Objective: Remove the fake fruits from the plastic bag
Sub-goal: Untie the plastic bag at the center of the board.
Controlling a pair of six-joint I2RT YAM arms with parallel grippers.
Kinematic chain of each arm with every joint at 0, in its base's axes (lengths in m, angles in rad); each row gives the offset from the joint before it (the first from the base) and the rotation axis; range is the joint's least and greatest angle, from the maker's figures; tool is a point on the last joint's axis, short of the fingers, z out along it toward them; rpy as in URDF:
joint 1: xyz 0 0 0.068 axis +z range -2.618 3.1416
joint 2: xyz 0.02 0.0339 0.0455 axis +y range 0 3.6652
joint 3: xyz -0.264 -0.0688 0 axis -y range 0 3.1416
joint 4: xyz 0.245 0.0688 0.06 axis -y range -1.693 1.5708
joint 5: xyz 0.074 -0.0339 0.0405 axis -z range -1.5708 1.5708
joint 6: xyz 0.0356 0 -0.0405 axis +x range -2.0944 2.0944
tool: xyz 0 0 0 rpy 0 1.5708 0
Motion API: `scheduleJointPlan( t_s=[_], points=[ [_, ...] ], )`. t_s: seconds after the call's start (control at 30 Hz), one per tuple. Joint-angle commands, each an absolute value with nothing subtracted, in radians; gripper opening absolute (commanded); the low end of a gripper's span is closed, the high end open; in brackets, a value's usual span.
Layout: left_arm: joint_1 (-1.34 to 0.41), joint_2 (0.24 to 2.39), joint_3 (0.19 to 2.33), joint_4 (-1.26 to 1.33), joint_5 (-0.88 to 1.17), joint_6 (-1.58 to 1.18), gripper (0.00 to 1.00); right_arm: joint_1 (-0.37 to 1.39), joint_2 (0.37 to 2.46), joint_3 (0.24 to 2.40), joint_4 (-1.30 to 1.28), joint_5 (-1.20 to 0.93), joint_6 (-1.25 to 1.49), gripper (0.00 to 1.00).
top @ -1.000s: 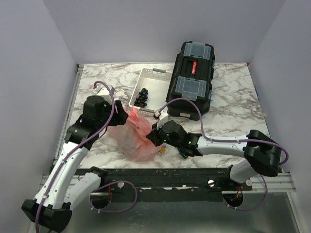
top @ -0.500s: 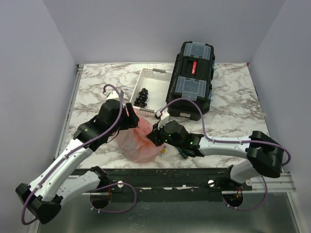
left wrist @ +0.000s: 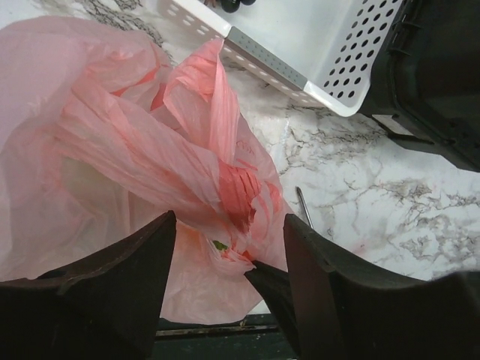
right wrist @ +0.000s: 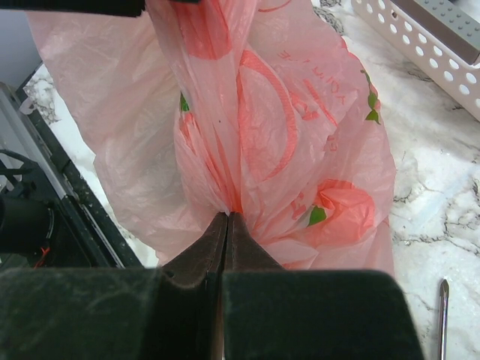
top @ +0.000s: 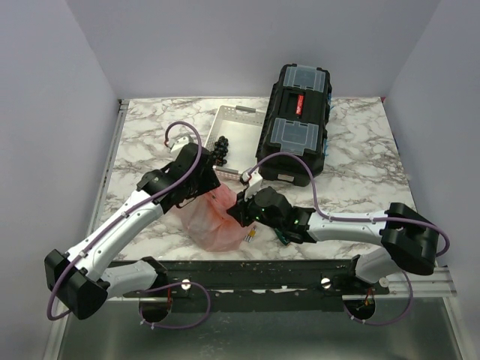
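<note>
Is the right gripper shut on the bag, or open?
Shut on it. In the right wrist view the right gripper is closed tight, a pleat of the plastic bag pinched between its fingers.

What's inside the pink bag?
Through the thin plastic bag only a faint pale greenish patch shows. The crinkled folds cover everything else, so what is inside cannot be told.

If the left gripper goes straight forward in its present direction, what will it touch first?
Most likely the plastic bag: its bunched folds lie directly between the open fingers of the left gripper. The white tray lies beyond it.
</note>
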State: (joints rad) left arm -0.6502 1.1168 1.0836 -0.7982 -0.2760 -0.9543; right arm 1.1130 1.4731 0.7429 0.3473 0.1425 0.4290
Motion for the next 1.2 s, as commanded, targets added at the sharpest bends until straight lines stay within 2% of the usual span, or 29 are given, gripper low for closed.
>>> scheduleJointPlan(
  t_s=[0.0, 0.03, 0.1, 0.3, 0.33, 0.5, 0.73, 0.93, 1.03, 1.07, 1.17],
  points=[
    [-0.655, 1.172, 1.08, -0.776, -0.292, -1.003, 0.56, 1.12, 1.449, 0.74, 0.353, 0.141, 0.425, 0.01],
    [-0.656, 1.188, 1.09, -0.77, -0.295, -0.985, 0.53, 1.12, 1.452, 0.74, 0.354, 0.137, 0.425, 0.01],
    [-0.655, 1.22, 1.109, -0.763, -0.303, -0.948, 0.42, 1.12, 1.456, 0.735, 0.364, 0.131, 0.427, 0.01],
    [-0.587, 1.231, 1.116, -0.763, -0.323, -0.885, 0.02, 1.12, 1.46, 0.738, 0.361, 0.114, 0.431, 0.01],
    [-0.564, 1.22, 1.112, -0.759, -0.314, -0.87, 0.0, 1.12, 1.458, 0.739, 0.362, 0.113, 0.43, 0.01],
    [-0.403, 1.121, 1.088, -0.693, -0.16, -0.744, 0.0, 1.12, 1.474, 0.738, 0.373, 0.082, 0.417, 0.0],
    [-0.202, 0.969, 1.033, -0.612, 0.074, -0.537, 0.0, 1.12, 1.539, 0.742, 0.402, -0.101, 0.378, 0.01],
    [-0.158, 0.862, 0.912, -0.521, 0.208, -0.512, 0.0, 1.12, 1.519, 0.749, 0.365, -0.043, 0.392, 0.01],
    [-0.157, 0.831, 0.894, -0.523, 0.287, -0.482, 0.0, 1.121, 1.487, 0.766, 0.34, -0.007, 0.403, 0.04],
    [-0.158, 0.825, 0.897, -0.532, 0.339, -0.461, 0.1, 1.12, 1.48, 0.772, 0.333, -0.005, 0.403, 0.04],
    [-0.157, 0.795, 0.909, -0.589, 0.413, -0.444, 0.53, 1.12, 1.466, 0.782, 0.327, -0.005, 0.401, 0.04]
  ],
)
